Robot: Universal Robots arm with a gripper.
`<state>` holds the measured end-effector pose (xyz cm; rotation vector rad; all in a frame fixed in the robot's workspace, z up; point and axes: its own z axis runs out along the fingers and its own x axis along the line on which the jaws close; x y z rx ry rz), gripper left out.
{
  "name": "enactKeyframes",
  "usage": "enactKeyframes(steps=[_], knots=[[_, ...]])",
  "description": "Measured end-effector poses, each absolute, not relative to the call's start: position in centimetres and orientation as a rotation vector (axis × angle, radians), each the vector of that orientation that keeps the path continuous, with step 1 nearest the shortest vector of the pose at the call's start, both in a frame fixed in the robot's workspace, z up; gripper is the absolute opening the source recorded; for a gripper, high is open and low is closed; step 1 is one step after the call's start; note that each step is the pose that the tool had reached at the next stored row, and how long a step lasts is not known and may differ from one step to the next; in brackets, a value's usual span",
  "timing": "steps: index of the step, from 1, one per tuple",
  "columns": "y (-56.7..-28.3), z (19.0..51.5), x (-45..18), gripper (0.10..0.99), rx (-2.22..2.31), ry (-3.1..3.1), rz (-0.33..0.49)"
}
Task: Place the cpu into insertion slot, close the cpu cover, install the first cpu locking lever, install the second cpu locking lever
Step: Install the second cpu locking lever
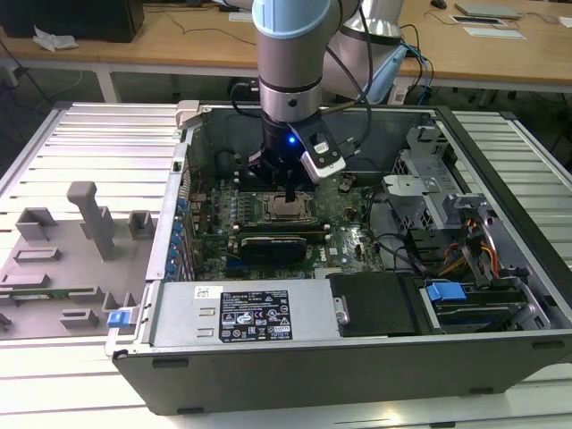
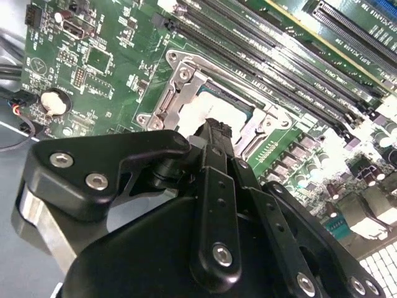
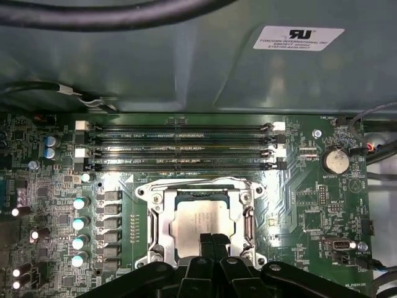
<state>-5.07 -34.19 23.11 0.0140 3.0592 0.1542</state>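
Observation:
The cpu lies flat in the insertion slot on the green motherboard, its pale metal top showing in both wrist views. The silvery cpu cover is down around it as a frame, and the slot itself is mostly hidden beneath chip and cover. My gripper hangs straight over the socket with its two black fingers pressed together, tips at the chip's near edge. In the exterior view the gripper stands above the cpu inside the open computer case.
Long black memory slots run beside the socket, with a row of capacitors and a coin battery nearby. The case holds a power supply and a drive cage. A grey fixture plate lies on the exterior view's left.

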Motion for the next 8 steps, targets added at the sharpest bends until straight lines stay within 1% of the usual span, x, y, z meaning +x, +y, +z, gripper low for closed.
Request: enactKeyframes(steps=[8], knots=[[-34.19,23.12,-5.07,0.106,0.014,3.059,0.153]])
